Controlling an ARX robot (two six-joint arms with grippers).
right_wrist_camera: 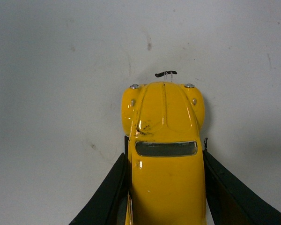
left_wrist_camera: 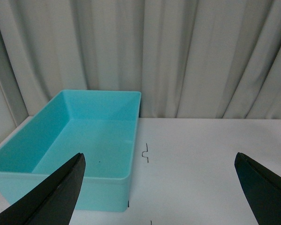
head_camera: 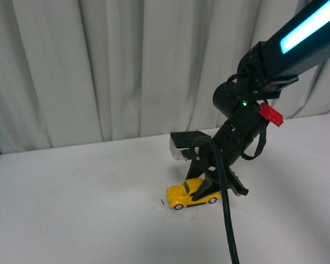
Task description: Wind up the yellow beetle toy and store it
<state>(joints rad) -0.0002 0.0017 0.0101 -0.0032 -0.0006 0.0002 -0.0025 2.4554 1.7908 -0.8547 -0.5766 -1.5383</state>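
Right arm is down over the yellow beetle toy (head_camera: 191, 193), which sits wheels-down on the white counter (head_camera: 71, 209), near mid-counter and well clear of the curtain (head_camera: 99, 66).

Right gripper (right_wrist_camera: 165, 154): in the right wrist view the jaws are clamped on the toy, one black finger against each flank behind the windscreen. The bonnet points away from the wrist.

Left gripper (left_wrist_camera: 159, 157): jaws wide apart, holding nothing, and facing the teal bin (left_wrist_camera: 103, 92).

The bin stands on the counter and shows nothing inside. It is out of the front view, so I cannot place it against the toy.

Progress, as judged:
- The grasp is made.
- Whether the wind-up is done cannot be told, since no frame shows the wheels' state.
- Storing is not yet done. The toy has to be lifted, carried to the bin and released.
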